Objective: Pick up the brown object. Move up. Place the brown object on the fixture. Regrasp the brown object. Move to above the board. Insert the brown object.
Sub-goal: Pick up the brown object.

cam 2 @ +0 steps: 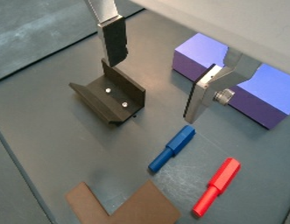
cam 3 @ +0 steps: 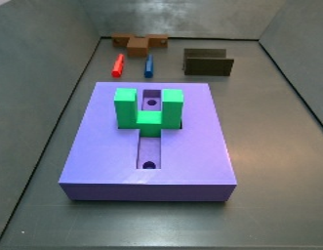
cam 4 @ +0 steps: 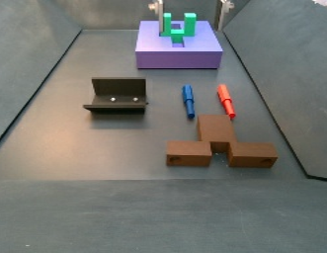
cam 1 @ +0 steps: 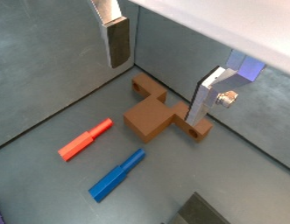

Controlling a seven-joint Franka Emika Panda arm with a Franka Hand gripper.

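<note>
Brown block (cam 4: pixel 218 146) lies closest in a side view, flat on the grey floor, and nothing is touching it. No step of the job looks done yet: the block has not been picked up, so the lift, the rest on the fixture, the new grip, the move over the board and the push into the slot are all still to come. Going from left to right in that side view, the fixture (cam 4: pixel 117 95) stands alone, then come a blue peg (cam 4: pixel 189 100) and a red peg (cam 4: pixel 226 100) side by side, with the brown block just in front of the pegs. Far at the back sits the purple board (cam 4: pixel 179 46) with a green block (cam 4: pixel 179 27) on top. The gripper (cam 1: pixel 159 74) hangs up in the air with its two silver fingers (cam 1: pixel 116 41) wide apart and nothing between them. In a wrist view the brown block is on the floor below it, close to the wall. That wall is the tight spot, so I think the fingers must come down with care there. The pegs lie near the block too. Around the fixture (cam 2: pixel 109 94) the floor is bare, so there is good room to move.
</note>
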